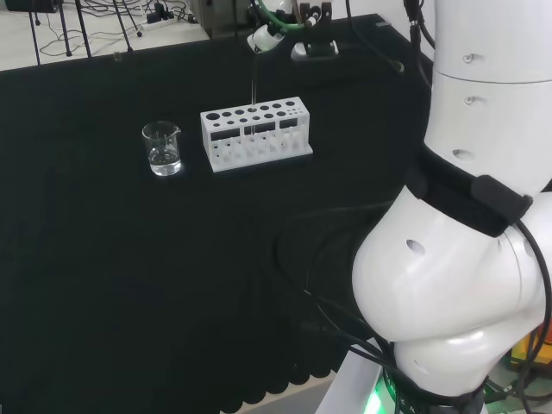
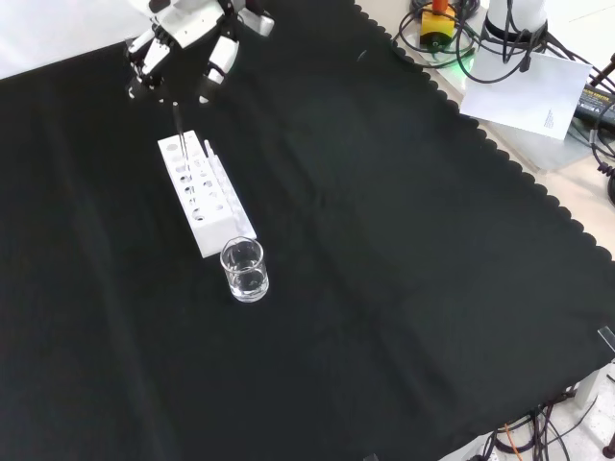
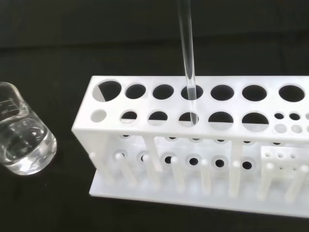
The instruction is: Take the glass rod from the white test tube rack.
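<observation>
Clear glass rod [image 3: 187,58] upright, tip inside white rack [image 3: 193,145].

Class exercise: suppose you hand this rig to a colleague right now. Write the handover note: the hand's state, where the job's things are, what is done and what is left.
Hand: above the far end of the white test tube rack in the front view, fingers open at the top of the glass rod.
Glass rod: upright, lower end down inside the rack in the wrist view.
Beaker: holds clear liquid, stands beside the rack, untouched.
Done: hand brought to the rod.
Left: grasp the rod and lift it clear of the rack.
</observation>
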{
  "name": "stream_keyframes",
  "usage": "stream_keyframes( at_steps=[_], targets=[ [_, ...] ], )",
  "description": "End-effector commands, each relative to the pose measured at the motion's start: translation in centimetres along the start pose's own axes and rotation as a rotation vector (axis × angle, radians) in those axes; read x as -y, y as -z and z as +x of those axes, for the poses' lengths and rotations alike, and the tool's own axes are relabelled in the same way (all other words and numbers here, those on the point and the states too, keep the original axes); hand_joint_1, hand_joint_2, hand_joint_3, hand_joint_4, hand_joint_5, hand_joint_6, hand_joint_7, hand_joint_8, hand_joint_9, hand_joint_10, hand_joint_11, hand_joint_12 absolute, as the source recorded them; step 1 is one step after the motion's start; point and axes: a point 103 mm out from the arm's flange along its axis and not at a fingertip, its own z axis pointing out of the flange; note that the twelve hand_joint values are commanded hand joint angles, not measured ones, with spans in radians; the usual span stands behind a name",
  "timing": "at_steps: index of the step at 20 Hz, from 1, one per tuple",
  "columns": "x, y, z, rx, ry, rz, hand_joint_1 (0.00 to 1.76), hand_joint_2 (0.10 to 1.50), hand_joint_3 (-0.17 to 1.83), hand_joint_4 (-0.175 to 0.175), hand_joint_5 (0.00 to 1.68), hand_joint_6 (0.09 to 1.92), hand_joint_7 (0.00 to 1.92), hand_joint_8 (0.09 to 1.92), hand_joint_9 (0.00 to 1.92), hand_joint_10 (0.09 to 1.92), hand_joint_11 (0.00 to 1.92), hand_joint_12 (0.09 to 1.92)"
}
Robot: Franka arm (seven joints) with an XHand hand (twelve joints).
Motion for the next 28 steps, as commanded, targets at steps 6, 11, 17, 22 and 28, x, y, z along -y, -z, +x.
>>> stream_keyframes(
  at_steps=[6,11,17,22,28],
  targets=[
    [-3.9,-2.0,0.3,0.006,0.019,-0.089,0.68,1.21,-0.17,-0.175,0.41,0.33,0.8,0.91,0.86,0.79,0.34,1.36],
    [-3.8,-1.3,0.8,0.003,0.059,-0.146,0.82,1.2,-0.17,-0.175,0.54,0.87,1.1,0.93,1.16,0.81,0.69,1.25],
    [-3.8,-1.8,1.1,0.023,0.102,-0.159,0.94,1.2,-0.17,-0.175,0.69,0.95,1.26,0.92,1.34,0.8,0.94,1.16],
    [-3.9,-1.9,1.0,0.023,0.11,-0.132,1.03,1.19,-0.17,-0.175,0.75,0.95,1.31,0.92,1.41,0.8,1.09,1.08],
    [-4.0,-2.1,0.8,0.013,0.112,-0.122,1.16,1.18,-0.1,-0.175,0.89,1.07,1.22,0.96,1.53,0.81,1.37,0.89]
  ],
)
